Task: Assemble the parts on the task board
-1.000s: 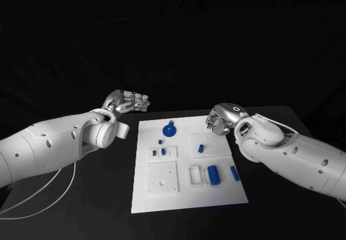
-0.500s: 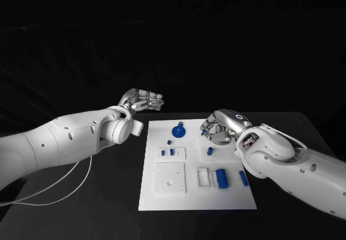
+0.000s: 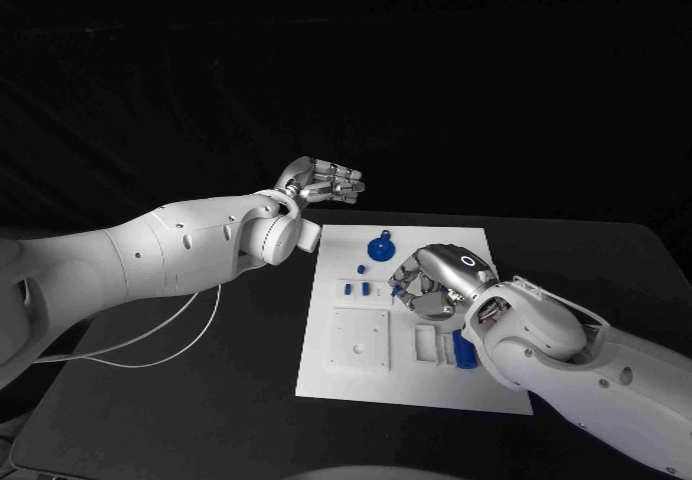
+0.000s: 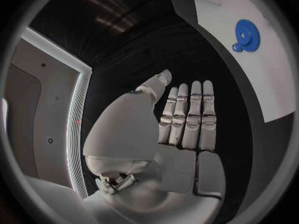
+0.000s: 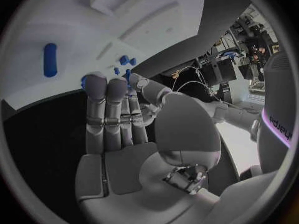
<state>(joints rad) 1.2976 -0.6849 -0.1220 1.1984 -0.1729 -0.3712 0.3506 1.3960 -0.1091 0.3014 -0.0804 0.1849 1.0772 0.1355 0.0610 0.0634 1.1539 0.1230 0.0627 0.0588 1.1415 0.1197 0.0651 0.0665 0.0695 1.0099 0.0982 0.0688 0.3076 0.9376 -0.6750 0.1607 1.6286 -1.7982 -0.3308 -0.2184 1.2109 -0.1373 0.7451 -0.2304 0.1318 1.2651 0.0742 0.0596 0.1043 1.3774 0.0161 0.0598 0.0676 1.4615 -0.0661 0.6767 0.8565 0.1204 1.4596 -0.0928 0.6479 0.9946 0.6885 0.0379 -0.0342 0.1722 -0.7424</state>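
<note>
The task board (image 3: 433, 385) lies in the middle of the table (image 3: 188, 400). A gear (image 3: 381, 248) sits on its far left part, small pegs (image 3: 358, 290) nearer, and a cylinder (image 3: 464, 352) on the near right. The right hand (image 3: 433, 282) hangs over the board's middle, right of the pegs. The left hand (image 3: 326, 180) is beyond the board's far left corner, off the board.

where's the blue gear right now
In the head view the blue gear lies at the far end of the task board, between the raised left hand and the right hand.
</note>
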